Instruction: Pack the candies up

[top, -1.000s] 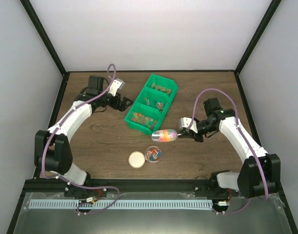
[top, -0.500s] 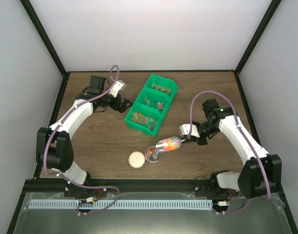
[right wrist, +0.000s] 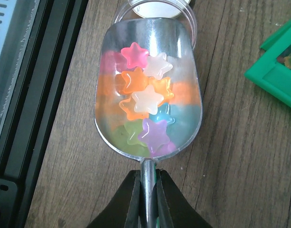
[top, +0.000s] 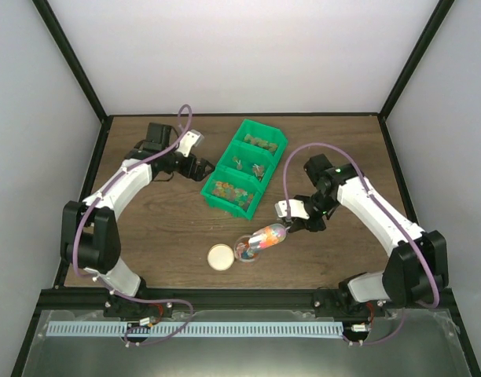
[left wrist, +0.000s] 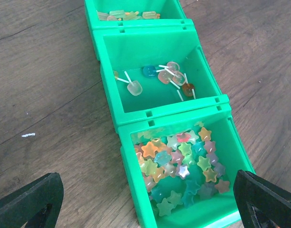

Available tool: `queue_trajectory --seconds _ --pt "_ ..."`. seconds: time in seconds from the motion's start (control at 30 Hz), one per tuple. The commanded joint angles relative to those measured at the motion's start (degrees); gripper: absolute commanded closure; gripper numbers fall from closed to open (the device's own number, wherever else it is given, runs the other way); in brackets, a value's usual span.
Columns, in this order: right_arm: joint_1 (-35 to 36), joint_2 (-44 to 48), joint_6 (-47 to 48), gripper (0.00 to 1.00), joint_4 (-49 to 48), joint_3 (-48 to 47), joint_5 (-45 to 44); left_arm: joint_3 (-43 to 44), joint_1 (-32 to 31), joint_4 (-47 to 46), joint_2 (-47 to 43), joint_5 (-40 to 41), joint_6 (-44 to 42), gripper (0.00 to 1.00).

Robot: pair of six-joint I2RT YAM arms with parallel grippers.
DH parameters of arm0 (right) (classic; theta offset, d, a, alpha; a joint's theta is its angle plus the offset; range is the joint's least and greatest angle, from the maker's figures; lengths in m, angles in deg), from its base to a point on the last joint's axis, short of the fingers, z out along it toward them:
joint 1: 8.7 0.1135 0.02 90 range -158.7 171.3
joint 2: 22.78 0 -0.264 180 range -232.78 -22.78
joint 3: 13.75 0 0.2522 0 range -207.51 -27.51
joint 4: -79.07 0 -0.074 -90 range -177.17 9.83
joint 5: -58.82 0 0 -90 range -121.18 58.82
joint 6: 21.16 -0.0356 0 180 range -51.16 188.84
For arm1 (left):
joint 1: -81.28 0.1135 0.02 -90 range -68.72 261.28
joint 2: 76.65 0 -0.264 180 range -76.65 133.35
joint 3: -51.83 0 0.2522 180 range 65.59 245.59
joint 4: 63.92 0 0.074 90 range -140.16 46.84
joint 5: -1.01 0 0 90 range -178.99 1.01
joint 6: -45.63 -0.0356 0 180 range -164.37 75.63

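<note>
Dark wood table (top: 170, 228), white walls (top: 240, 55), black frame (top: 74, 63)

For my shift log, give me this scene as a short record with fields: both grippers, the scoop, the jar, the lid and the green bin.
left gripper: open, empty, at the star-candy end of the green bin
right gripper: shut on the handle of the metal scoop
scoop load: star candies in mixed colours
scoop position: tip over the clear jar
jar: uncovered, some candies inside
lid: flat on the table, beside the jar
bin: three compartments; stars nearest, lollipops in the middle
</note>
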Motion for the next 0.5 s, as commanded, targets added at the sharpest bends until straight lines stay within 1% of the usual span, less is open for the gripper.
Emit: queue_trajectory --seconds 0.0,0.27,0.47 --pt "3.3 -1.8 -4.8 0.99 1.9 -4.3 -2.8 1.3 0.4 -1.0 0.5 -1.0 1.4 0.00" --pt "8.0 -3.7 -9.3 0.99 3.4 -6.3 -6.9 1.3 0.4 -2.5 1.2 -2.3 3.7 0.00" --pt "9.7 -3.9 -11.7 0.99 3.7 -6.9 -10.2 1.4 0.6 -2.6 1.6 -3.4 4.7 0.00"
